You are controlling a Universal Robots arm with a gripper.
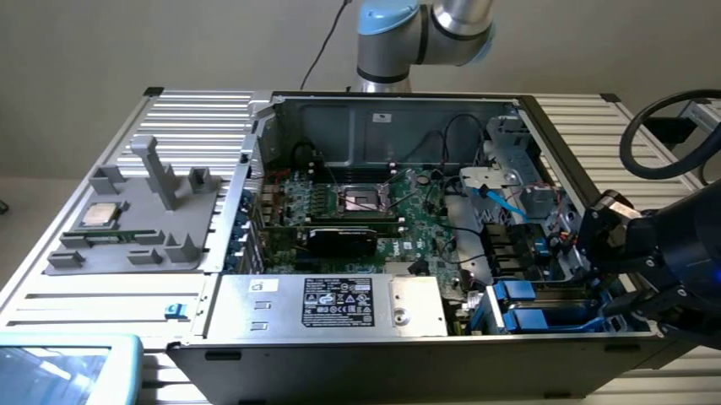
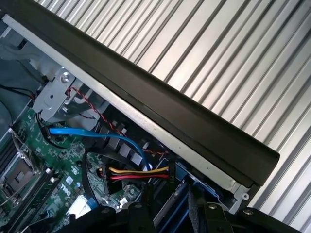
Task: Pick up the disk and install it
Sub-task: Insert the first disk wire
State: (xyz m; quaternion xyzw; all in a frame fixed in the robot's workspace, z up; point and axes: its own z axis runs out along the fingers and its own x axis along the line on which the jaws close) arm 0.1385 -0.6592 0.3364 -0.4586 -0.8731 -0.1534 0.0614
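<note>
Disk (image 1: 541, 320) lies at the drive bay in the computer case (image 1: 372, 126) corner, exterior view's right, end effector (image 1: 617, 297) at it; grip state cannot be told. Risk: skewed bracket jamming, or snagging adjacent cables (image 2: 136, 171)

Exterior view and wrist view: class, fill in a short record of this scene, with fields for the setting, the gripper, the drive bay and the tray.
Setting: open computer case on a slatted metal table
Gripper: gripper low at the drive bay, on the exterior view's right; what it holds cannot be told
Drive bay: blue brackets beside the gripper
Tray: grey tray on the exterior view's left, with a processor chip on it
</note>
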